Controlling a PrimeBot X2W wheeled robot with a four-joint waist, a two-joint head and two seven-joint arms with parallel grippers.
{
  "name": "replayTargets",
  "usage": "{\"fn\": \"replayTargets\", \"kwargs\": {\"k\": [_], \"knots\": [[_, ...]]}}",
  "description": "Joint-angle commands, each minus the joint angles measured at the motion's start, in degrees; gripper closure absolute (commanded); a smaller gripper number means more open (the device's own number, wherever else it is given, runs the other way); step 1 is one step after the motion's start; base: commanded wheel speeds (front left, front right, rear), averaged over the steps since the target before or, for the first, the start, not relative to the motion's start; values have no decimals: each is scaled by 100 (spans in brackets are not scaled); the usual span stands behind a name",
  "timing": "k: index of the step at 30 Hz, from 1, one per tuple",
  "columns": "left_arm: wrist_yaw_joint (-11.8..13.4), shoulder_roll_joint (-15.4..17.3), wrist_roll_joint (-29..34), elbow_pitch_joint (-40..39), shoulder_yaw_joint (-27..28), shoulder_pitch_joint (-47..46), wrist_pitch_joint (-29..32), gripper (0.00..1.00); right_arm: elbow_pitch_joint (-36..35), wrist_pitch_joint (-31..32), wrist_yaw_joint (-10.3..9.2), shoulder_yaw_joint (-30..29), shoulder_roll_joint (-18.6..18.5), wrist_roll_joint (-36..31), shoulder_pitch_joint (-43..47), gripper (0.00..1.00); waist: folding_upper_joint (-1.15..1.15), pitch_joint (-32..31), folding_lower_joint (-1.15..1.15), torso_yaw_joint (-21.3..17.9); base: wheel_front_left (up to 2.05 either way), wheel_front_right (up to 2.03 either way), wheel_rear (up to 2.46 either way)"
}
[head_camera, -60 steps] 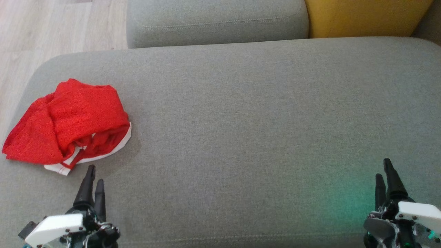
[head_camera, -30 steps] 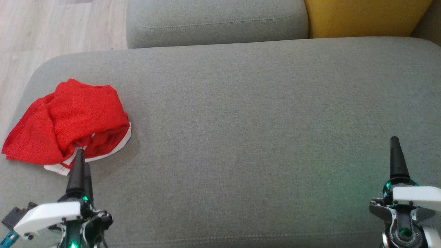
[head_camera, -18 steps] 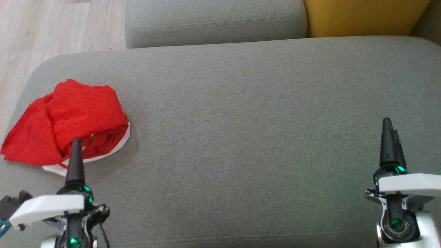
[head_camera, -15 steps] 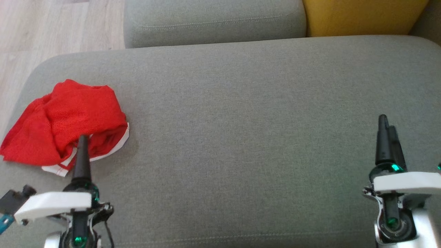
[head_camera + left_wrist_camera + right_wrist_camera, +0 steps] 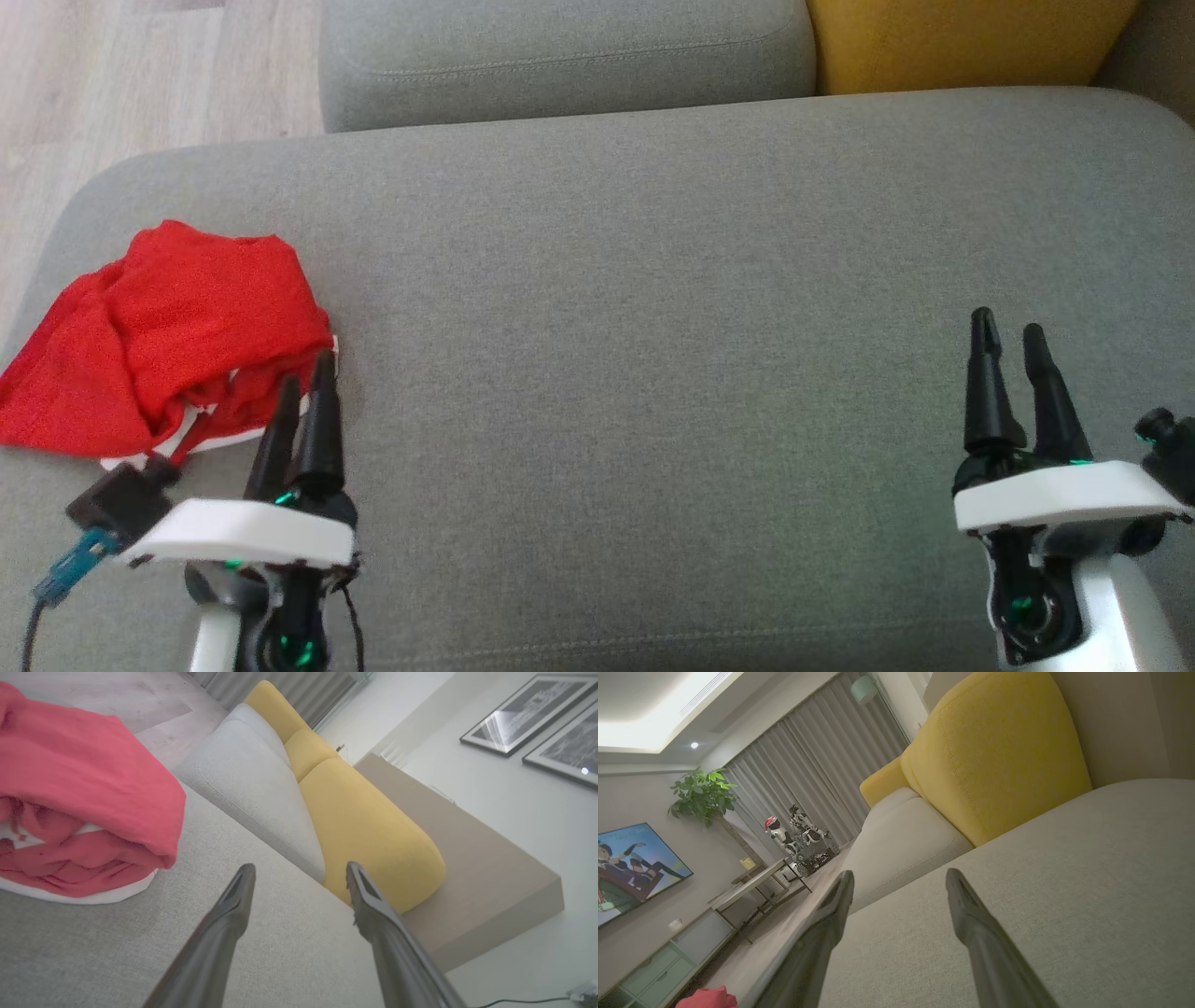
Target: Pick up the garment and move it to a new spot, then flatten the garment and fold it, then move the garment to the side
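The garment [image 5: 168, 327] is a crumpled red cloth with a white hem, lying at the left end of the grey sofa seat [image 5: 653, 327]. My left gripper [image 5: 303, 369] is open, its fingertips at the garment's near right edge with nothing between them. In the left wrist view the garment [image 5: 79, 802] bulks up to the left of the open left gripper [image 5: 301, 870]. My right gripper [image 5: 1004, 322] stands open above the seat's right side, far from the cloth. From the right wrist, the open right gripper [image 5: 899, 875] points along the seat and a bit of the garment [image 5: 707, 997] shows low down.
A grey back cushion [image 5: 560, 56] and a yellow cushion [image 5: 962, 42] lie behind the seat. Wood floor [image 5: 112, 75] runs past the seat's left end. A black plug with a blue cable [image 5: 103, 518] hangs by my left wrist.
My left gripper has moved right and forward to the garment's near right edge and turned so both fingers show. The right gripper has risen forward and also turned. The camera has shifted slightly.
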Motion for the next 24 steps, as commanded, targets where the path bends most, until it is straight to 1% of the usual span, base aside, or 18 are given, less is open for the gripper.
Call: {"fn": "replayTargets", "kwargs": {"k": [1, 4, 10, 24], "knots": [[49, 69, 335, -251, 15, -352, -71, 0, -203, -88, -2, 120, -38, -299, -307, 0, 0, 5, 0, -7, 0, 0, 0], [80, 71, 810, -232, -115, -367, -121, 0, -223, -138, -2, 145, -39, -630, -338, 0, 0, 19, 0, -22, 0, 0, 0], [198, 124, 1541, -230, -330, -408, -222, 0, -270, -240, -3, 188, -41, -1210, -357, 0, 0, 32, 0, -44, 0, 0, 0], [731, 375, 2716, -193, -867, -500, -456, 0, -301, -476, -3, 316, -45, -2377, -368, 0, 0, 21, 0, -53, 0, 0, 0]]}}
